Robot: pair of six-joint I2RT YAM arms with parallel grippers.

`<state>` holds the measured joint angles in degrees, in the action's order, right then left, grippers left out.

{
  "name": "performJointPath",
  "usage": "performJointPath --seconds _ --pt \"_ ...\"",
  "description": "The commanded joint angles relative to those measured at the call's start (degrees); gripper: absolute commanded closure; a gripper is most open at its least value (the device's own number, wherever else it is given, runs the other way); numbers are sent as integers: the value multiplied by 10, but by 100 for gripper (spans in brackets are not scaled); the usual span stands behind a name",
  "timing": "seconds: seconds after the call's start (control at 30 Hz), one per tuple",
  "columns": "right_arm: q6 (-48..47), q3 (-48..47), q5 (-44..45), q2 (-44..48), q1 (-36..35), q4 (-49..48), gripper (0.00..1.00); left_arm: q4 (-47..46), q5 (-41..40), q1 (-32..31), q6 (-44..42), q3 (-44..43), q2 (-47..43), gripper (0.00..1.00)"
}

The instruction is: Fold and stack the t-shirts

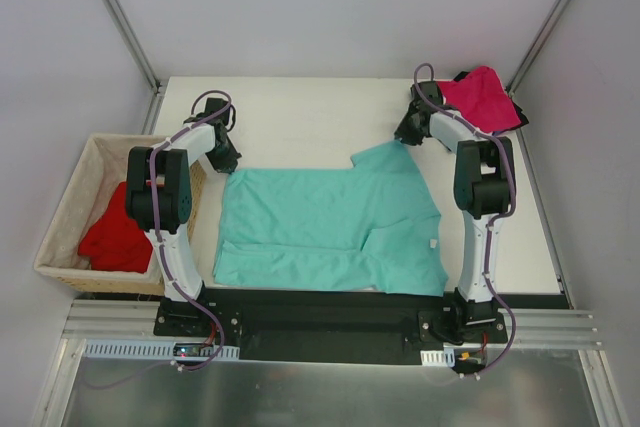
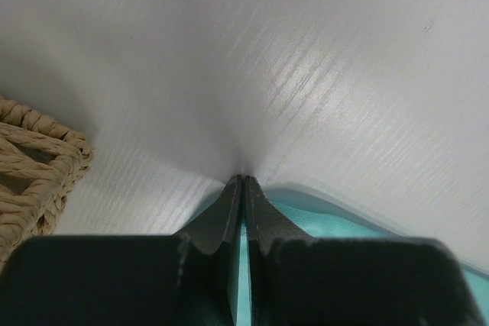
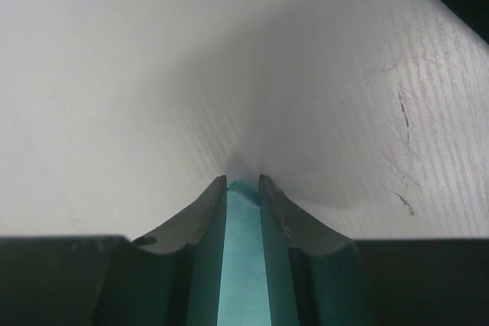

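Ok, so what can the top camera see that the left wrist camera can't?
Only the top view shows the whole teal t-shirt, a pink t-shirt at the far right, and a red t-shirt inside the basket. Only the left wrist view shows the left gripper pinched shut at the teal corner. Both show teal cloth, the basket and the white table.

Lab test cell, white panels (image 1: 330,7), aluminium frame (image 1: 118,12)

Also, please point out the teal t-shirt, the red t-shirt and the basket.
teal t-shirt (image 1: 320,227), top view, middle of body.
red t-shirt (image 1: 115,237), top view, its middle.
basket (image 1: 78,189), top view, left wall.
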<state>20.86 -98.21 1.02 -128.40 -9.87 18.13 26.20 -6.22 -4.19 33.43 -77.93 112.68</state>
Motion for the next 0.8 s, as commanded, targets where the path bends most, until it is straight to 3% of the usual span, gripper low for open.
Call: performJointPath --seconds 0.0,0.2,0.33,0.77 --pt "2 25 4 -2 3 69 73 31 3 -7 5 9 -18 100" --pt "5 18 -3 -7 3 68 81 32 1 -6 4 8 -19 100" --pt "5 7 -4 -12 2 78 99 31 0 -7 4 8 -17 100" --pt "-17 21 -18 35 -7 63 99 30 9 -7 -13 -2 -30 100"
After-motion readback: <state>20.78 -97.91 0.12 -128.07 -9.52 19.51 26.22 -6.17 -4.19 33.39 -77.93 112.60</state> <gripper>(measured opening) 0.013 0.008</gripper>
